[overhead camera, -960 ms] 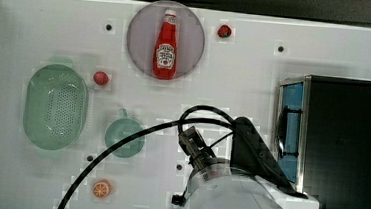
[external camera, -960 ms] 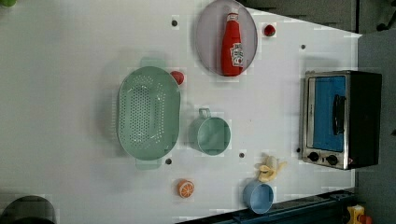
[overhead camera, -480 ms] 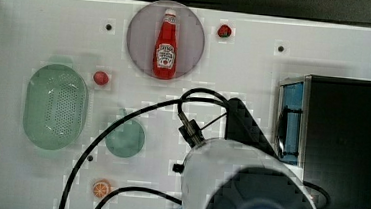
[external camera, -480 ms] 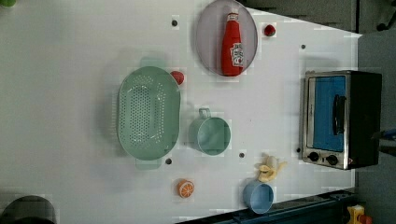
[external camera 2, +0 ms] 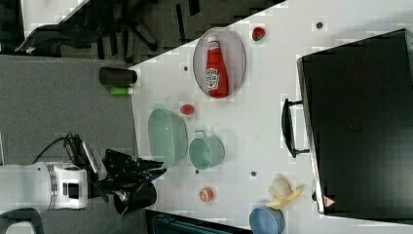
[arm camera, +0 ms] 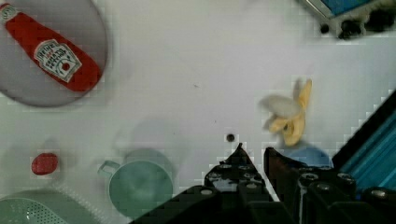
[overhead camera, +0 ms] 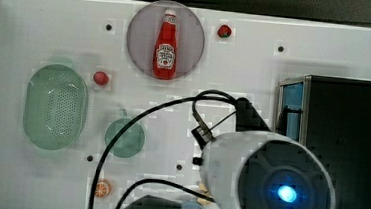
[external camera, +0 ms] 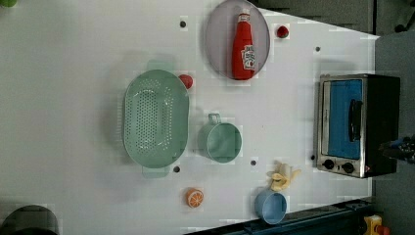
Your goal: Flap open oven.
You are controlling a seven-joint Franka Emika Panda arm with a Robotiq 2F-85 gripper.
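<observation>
The claw point(arm camera: 254, 156) hangs above the worktop point(arm camera: 196, 70), its fingers nearly together on nothing. The oven point(external camera: 356, 125) stands well apart, door closed.

oven point(external camera: 357, 125) at left view's right edge of counter point(external camera: 73, 58) | bottle point(external camera: 243, 46) on plate point(external camera: 215, 29), upper centre | colander point(external camera: 155, 118) left of cup point(external camera: 224, 142) | banana point(external camera: 283, 176) above bowl point(external camera: 270, 206) | orange slice point(external camera: 194, 198) below colander
</observation>
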